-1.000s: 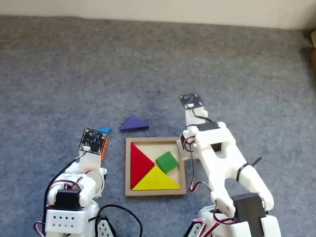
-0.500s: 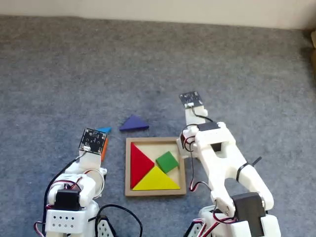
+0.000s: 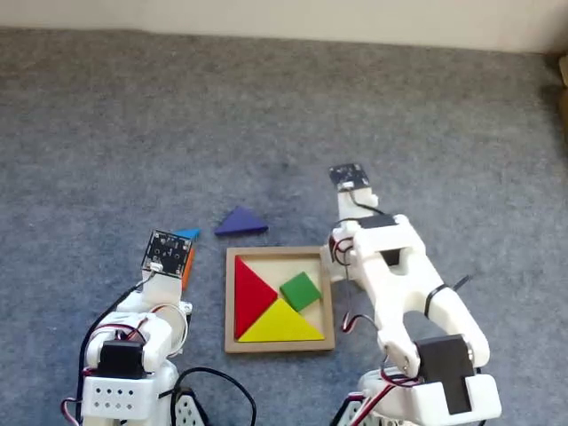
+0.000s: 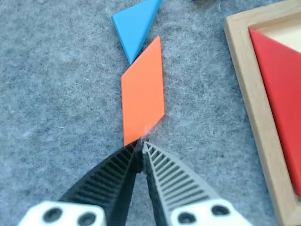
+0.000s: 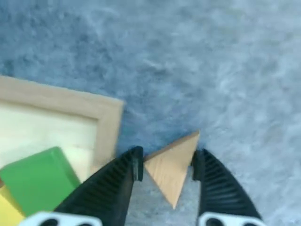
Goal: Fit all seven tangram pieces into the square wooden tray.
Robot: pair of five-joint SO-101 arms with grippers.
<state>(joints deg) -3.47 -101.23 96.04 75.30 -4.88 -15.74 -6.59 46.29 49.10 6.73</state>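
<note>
Grey carpet (image 3: 133, 115) covers most of the high view. The right arm (image 3: 399, 284) is the biggest thing on it and rises from the lower right of the frame toward the centre. The left arm (image 3: 133, 346) sits in the lower left corner.

The square wooden tray (image 3: 229, 302) lies between the arms, low in the middle of the frame. Three pieces lie flat inside it. A red triangle (image 3: 251, 293) fills its left part. A yellow triangle (image 3: 280, 324) runs along its lower edge. A green square (image 3: 301, 290) stands on one corner toward its upper right.

Just above the tray a dark purple triangle (image 3: 241, 222) lies on the carpet. To its left is a small blue triangle (image 3: 186, 234). An orange parallelogram (image 3: 188, 266) lies beside the tray's left rim, partly under the left wrist.

The left gripper (image 4: 142, 143) has its fingers pressed together. Their tips touch the near point of the parallelogram, whose far point meets the blue triangle.

The right gripper (image 5: 168, 155) is closing on a small plain-wood triangle (image 5: 171, 172). One finger is at the triangle's corner and the other along its edge. This piece is just outside the tray's corner, near the green square.
</note>
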